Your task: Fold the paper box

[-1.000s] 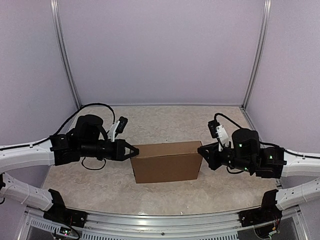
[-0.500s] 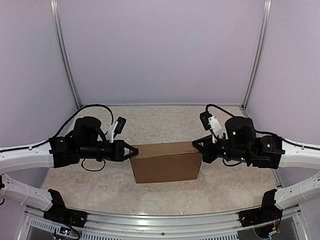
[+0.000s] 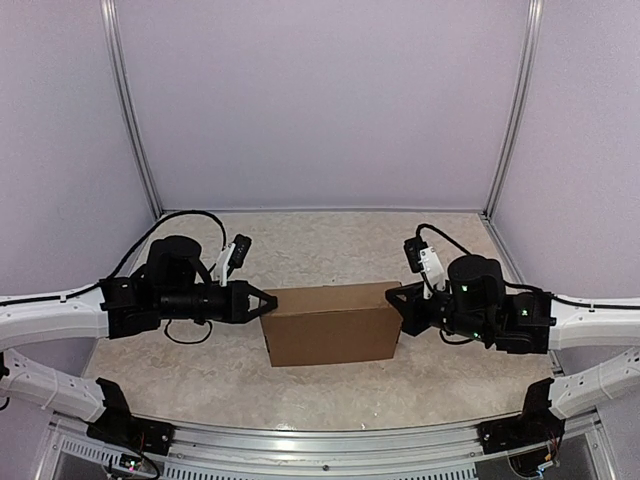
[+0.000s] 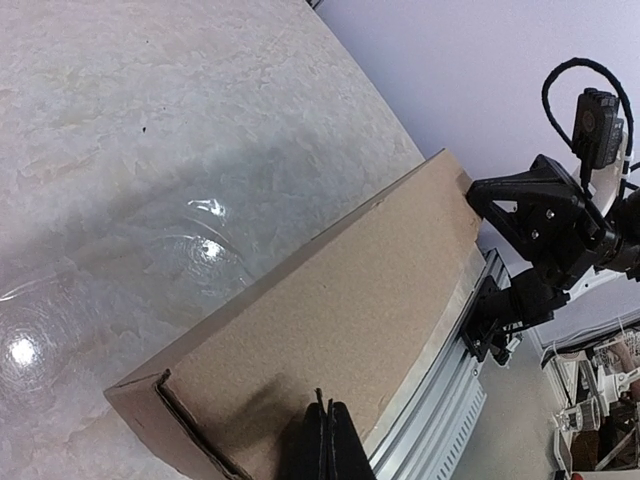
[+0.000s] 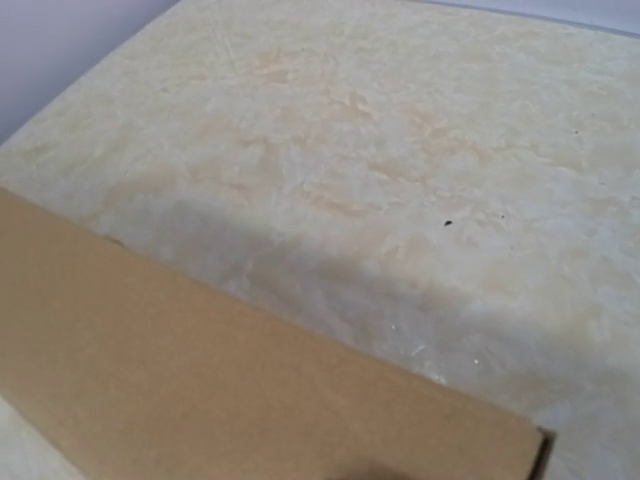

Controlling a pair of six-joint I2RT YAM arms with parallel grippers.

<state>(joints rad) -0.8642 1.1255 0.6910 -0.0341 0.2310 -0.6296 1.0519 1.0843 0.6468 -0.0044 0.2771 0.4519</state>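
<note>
The paper box [image 3: 335,325] stands folded into a closed brown block in the middle of the table. It also shows in the left wrist view [image 4: 330,320] and the right wrist view [image 5: 200,380]. My left gripper [image 3: 272,301] is shut, its tips together on the box's top at the left end [image 4: 325,412]. My right gripper [image 3: 394,297] is shut and points at the box's upper right end. It also shows in the left wrist view [image 4: 476,192]. The right wrist view shows only a dark trace of its fingers at the bottom edge.
The marbled tabletop [image 3: 330,245] runs back to pale walls with metal posts [image 3: 130,120]. A metal rail [image 3: 330,440] lines the near edge, with the arm bases at both ends. Cables loop behind each wrist.
My right wrist swung up and left toward the box, then settled lower with its tips against the box's right end. My left gripper and the box stayed put.
</note>
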